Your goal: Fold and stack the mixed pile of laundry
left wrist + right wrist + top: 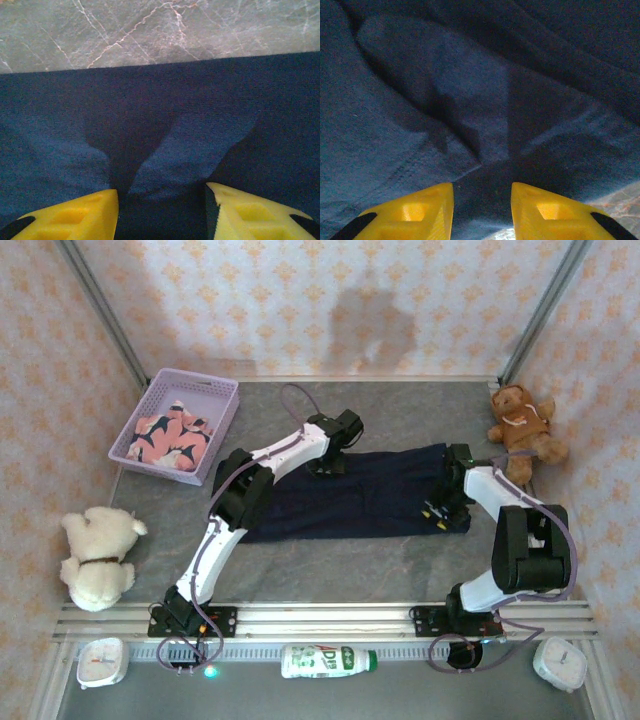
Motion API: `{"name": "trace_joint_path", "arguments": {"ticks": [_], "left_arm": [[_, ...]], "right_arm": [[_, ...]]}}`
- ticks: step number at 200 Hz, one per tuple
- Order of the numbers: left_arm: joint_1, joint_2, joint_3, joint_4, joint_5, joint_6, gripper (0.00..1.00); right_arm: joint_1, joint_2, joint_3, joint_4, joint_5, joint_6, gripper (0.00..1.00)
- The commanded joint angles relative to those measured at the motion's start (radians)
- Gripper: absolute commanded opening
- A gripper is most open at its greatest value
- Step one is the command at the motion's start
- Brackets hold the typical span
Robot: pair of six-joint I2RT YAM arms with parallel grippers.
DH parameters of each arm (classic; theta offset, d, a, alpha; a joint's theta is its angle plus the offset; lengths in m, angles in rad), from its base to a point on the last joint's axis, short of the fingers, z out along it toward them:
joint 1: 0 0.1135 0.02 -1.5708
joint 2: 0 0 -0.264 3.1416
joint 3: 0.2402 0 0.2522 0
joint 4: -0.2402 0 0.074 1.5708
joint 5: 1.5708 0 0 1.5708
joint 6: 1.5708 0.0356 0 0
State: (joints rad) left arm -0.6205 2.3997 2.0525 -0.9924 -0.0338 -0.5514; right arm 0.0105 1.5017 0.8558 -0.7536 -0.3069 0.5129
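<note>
Bare worktop [400, 560] lies open at six o'clock of the navy garment [370, 495]; basket [196, 378] blocks ten o'clock, brown bear [520, 420] two.

Large plain dark navy cloth garment [350, 495], unpatterned; salmon-pink cloth garment [170, 435] with a navy-and-white print; lavender plastic lattice basket [200, 382]; grey stone-look tabletop [330, 565], veined in white and rust; cream plush teddy bear [98, 555]; brown plush teddy bear [522, 425]; pale peach wall covering [250, 300] with a repeating orange floral motif.
</note>
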Motion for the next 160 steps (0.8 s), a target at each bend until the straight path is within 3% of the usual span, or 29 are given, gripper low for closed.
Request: {"name": "trace_joint_path", "arguments": {"ticks": [1,57,87,125,160], "left_arm": [[0.010,-0.034,-0.052,-0.023,-0.003,-0.002,0.49],[0.009,-0.061,-0.125,0.002,-0.009,-0.014,0.49],[0.010,-0.073,-0.145,0.012,-0.010,-0.020,0.49],[0.009,-0.056,-0.137,0.007,-0.012,-0.017,0.49],[0.010,-0.042,-0.135,0.010,-0.009,-0.021,0.49]], "right_arm": [[0.005,0.009,0.012,0.028,0.050,0.019,0.35],[0.005,0.032,0.017,0.076,0.035,0.024,0.32],[0.006,0.055,0.008,0.109,0.030,0.035,0.24],[0.005,0.022,0.043,0.065,0.078,0.032,0.05],[0.005,-0.025,0.084,-0.050,0.142,0.027,0.00]]}}
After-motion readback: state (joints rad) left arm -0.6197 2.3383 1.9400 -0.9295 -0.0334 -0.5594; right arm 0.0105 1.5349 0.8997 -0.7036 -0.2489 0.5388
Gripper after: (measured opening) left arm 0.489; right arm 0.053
